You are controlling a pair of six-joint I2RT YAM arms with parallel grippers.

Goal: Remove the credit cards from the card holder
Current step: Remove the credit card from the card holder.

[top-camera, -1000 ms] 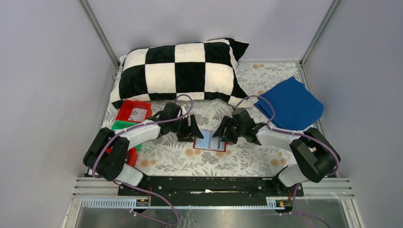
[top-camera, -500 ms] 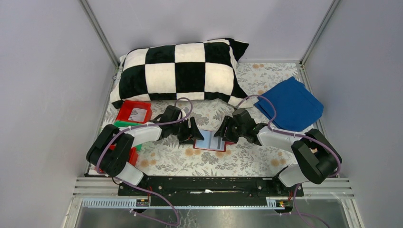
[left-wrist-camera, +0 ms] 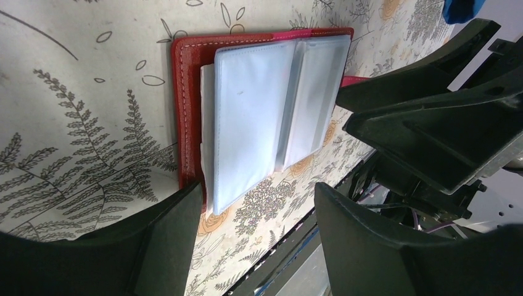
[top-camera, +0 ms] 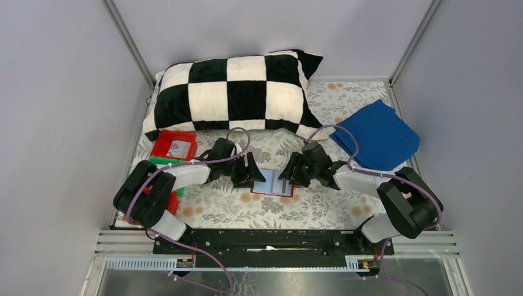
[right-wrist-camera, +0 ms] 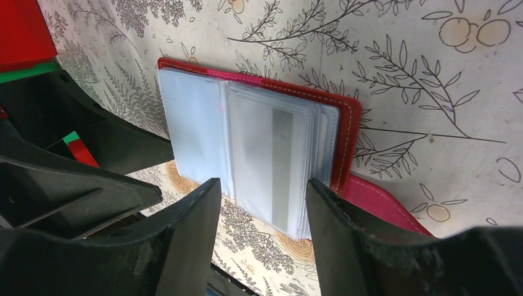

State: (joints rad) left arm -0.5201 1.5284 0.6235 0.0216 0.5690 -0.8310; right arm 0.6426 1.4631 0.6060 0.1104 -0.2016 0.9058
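Note:
The red card holder (top-camera: 273,183) lies open on the floral tablecloth, its pale clear sleeves (left-wrist-camera: 259,111) facing up. Through one sleeve a pale card (right-wrist-camera: 271,163) with a grey stripe shows; other credit cards are hidden inside. My left gripper (top-camera: 253,175) is open at the holder's left edge, and one of its fingers (left-wrist-camera: 163,240) overlaps the red cover's corner. My right gripper (top-camera: 286,175) is open at the right edge. In the right wrist view the right gripper (right-wrist-camera: 262,191) straddles the near edge of the sleeve stack without pinching it. Neither gripper holds anything.
A black-and-white checkered pillow (top-camera: 234,92) fills the back. A folded blue cloth (top-camera: 376,135) lies at the back right. A red tray (top-camera: 174,146) sits behind the left arm and a green tray (top-camera: 158,161) partly under it, another red tray (top-camera: 173,201) nearer.
The right gripper's fingers have narrowed slightly and edged toward the holder. The left arm's elbow has shifted a little; its gripper stays by the holder's left edge.

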